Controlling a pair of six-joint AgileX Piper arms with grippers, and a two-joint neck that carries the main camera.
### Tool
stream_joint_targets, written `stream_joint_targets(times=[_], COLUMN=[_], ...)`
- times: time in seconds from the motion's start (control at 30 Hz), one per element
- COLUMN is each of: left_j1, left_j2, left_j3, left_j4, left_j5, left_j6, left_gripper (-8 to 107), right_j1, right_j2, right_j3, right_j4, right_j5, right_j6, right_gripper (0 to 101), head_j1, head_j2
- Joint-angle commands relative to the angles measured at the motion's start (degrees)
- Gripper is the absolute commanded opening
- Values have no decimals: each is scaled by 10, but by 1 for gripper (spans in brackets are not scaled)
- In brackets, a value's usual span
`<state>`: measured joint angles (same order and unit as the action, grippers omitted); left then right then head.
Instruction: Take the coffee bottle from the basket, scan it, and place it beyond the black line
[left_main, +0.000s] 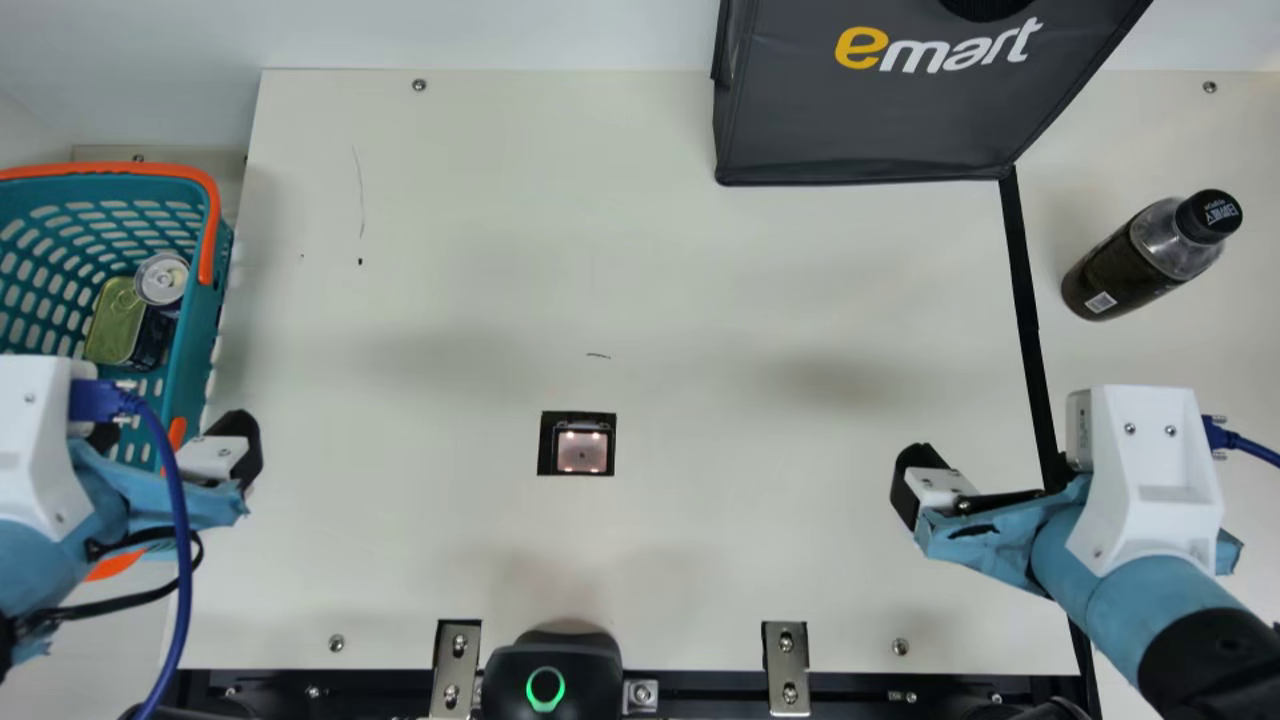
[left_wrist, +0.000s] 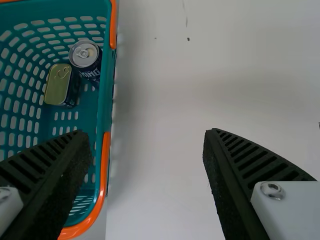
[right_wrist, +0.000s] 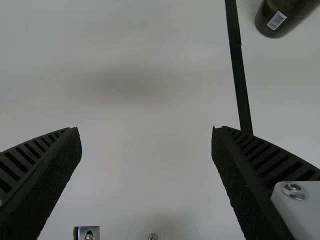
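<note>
Coffee bottle (left_main: 1150, 258) on the right of the black line (left_main: 1022, 270), well apart from the basket (left_main: 200, 350) at the left of the desk (left_main: 700, 300). Its base rests on the surface; the long axis is judged vertical, the cap uppermost, its slant in the main view being attributed to the viewing angle. The right gripper (right_wrist: 146, 129) is the nearer: from its fingers, the bottle lies to the far right, across the line and apart from them. These fingers are spread wide, with nothing between them. The left gripper (left_wrist: 145, 132), likewise wide and unloaded, is beside the basket. The placement appears complete; the next move probably requires only that the right arm withdraw toward the near side, away from the bottle.
</note>
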<state>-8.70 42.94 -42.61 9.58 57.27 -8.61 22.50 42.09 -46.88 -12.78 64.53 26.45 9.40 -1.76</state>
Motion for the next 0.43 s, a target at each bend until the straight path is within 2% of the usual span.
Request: stream_joint_targets(times=[0.0, 0.4], left_j1=[0, 0], left_j2=[0, 0], left_j3=[0, 0], left_j4=[0, 0], left_j5=[0, 0], left_j6=[0, 0], left_gripper=[90, 90], right_j1=[0, 0], right_j2=[0, 0], right_j3=[0, 0], right_j4=[0, 0], right_j5=[0, 0], right_j6=[0, 0], right_gripper=[91, 91], head_j1=[-15, -15], head_j2=[2, 2])
